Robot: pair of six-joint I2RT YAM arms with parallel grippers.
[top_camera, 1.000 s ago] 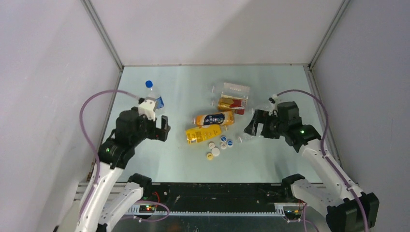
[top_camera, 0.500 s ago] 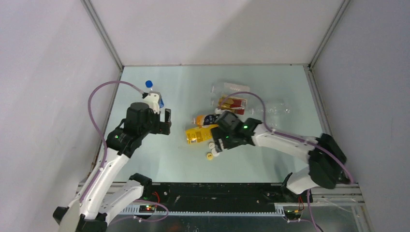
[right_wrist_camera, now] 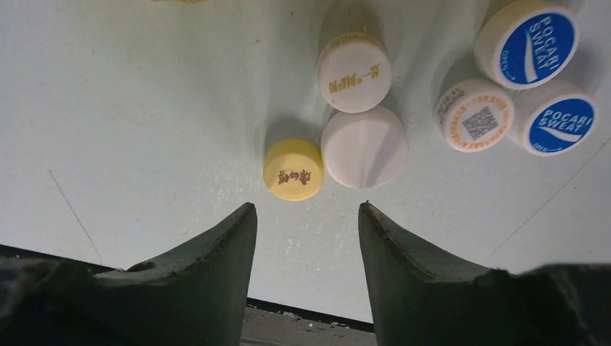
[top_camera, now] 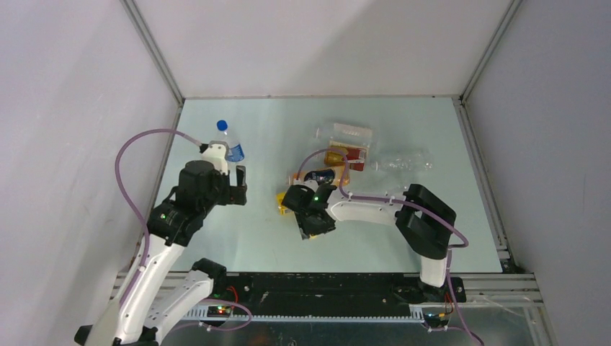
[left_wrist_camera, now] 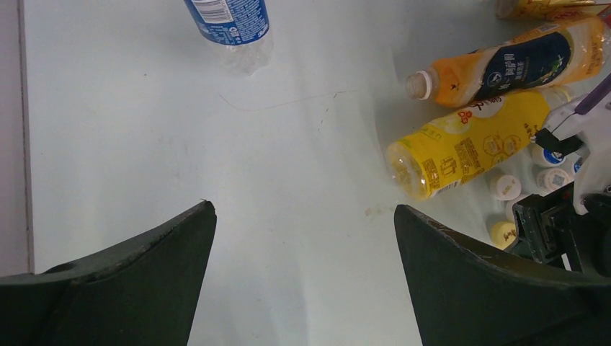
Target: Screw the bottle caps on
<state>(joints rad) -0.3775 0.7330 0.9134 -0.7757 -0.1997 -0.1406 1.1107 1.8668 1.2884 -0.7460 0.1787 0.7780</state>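
Note:
Several loose bottle caps lie on the table in the right wrist view: a yellow cap [right_wrist_camera: 292,170], a plain white cap [right_wrist_camera: 364,147], a lettered white cap [right_wrist_camera: 354,73], a QR-marked cap [right_wrist_camera: 473,115] and two blue caps [right_wrist_camera: 527,45]. My right gripper [right_wrist_camera: 306,209] hovers just short of the yellow cap, open at a narrow gap with nothing between its fingers. The yellow bottle [left_wrist_camera: 468,144] and the orange bottle with a dark-blue label [left_wrist_camera: 504,65] lie uncapped beside the caps. My left gripper [left_wrist_camera: 303,207] is wide open over bare table. A clear blue-label bottle [top_camera: 227,144] stands capped behind it.
A gold-and-red bottle [top_camera: 346,155] and clear bottles [top_camera: 403,162] lie further back at centre and right. The right arm's forearm [top_camera: 375,209] stretches across the table's middle. Grey walls close in on both sides, and the table's near edge [top_camera: 317,272] is close behind the right gripper.
My right arm has swung from the right side across to the caps, and its jaws have narrowed. My left gripper shifted slightly and stays wide open.

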